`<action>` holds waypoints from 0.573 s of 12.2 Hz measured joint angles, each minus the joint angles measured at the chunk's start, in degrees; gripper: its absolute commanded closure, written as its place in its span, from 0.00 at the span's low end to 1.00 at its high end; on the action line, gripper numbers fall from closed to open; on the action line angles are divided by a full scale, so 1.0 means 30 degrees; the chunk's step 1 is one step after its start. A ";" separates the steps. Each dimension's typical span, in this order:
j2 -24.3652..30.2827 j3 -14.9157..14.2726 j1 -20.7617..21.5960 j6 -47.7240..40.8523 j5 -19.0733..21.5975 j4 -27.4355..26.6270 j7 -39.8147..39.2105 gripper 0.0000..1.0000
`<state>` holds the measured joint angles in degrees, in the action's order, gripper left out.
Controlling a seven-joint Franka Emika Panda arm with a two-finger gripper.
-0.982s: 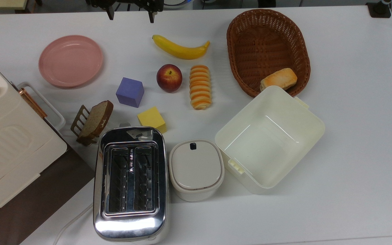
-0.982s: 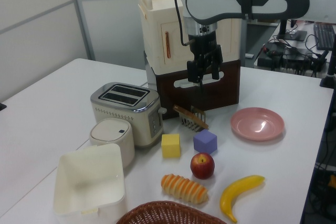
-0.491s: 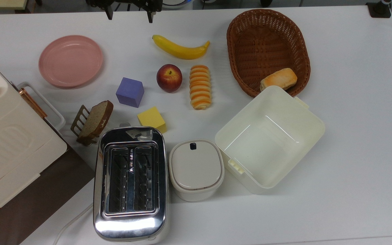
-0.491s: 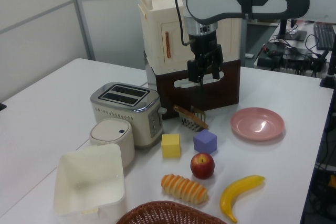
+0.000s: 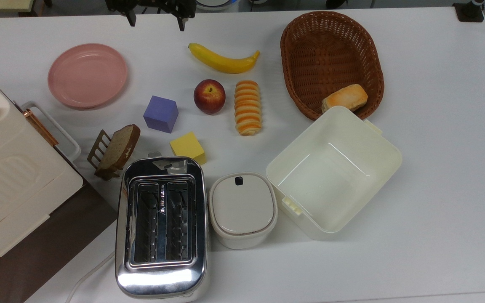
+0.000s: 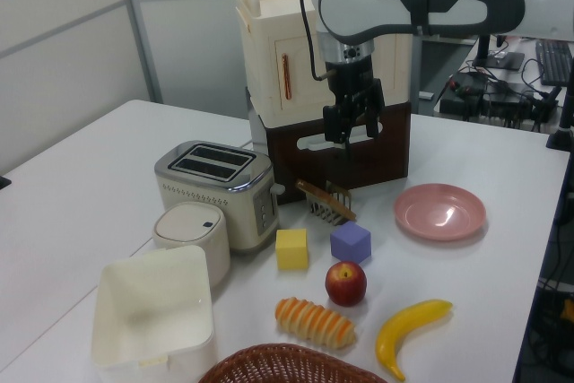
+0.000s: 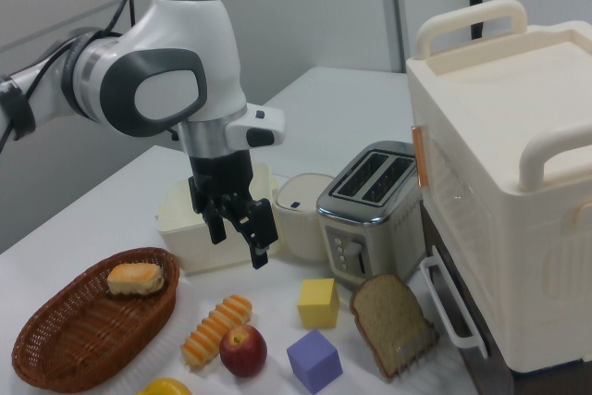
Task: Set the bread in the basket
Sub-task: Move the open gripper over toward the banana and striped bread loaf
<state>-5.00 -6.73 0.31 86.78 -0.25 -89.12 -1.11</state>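
Observation:
The bread [image 5: 247,108] is a long orange-and-cream ridged roll lying on the white table just right of a red apple [image 5: 209,96] in the top view; it also lies in front of the apple in the left view [image 6: 314,322] and beside it in the right view [image 7: 215,329]. The reddish-brown wicker basket [image 5: 331,50] stands at the top view's upper right and holds a small golden bun [image 5: 345,97]. My gripper [image 5: 155,22] hangs open and empty high above the table, well to the top view's left of the bread, and its black fingers [image 7: 260,253] point down.
A banana [image 5: 223,62], pink plate [image 5: 87,75], purple cube [image 5: 161,114] and yellow cube [image 5: 188,147] lie around the bread. A toast slice in a rack [image 5: 115,150], a toaster [image 5: 161,225], a lidded pot [image 5: 243,209] and a cream box [image 5: 334,171] stand nearer the top view's bottom.
The gripper has drifted slightly toward the top view's left, still open and empty. Nothing on the table has moved.

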 measured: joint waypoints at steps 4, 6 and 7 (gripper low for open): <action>-0.0106 0.0634 -0.0017 -0.0052 -0.0040 -0.1252 -0.0116 0.00; -0.0114 0.1716 -0.0032 0.1204 -0.0385 -0.2631 0.0247 0.00; -0.0096 0.2158 -0.0007 0.2145 -0.0519 -0.3406 0.1024 0.00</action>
<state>-5.29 -0.26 0.29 93.21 -1.81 -99.33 1.96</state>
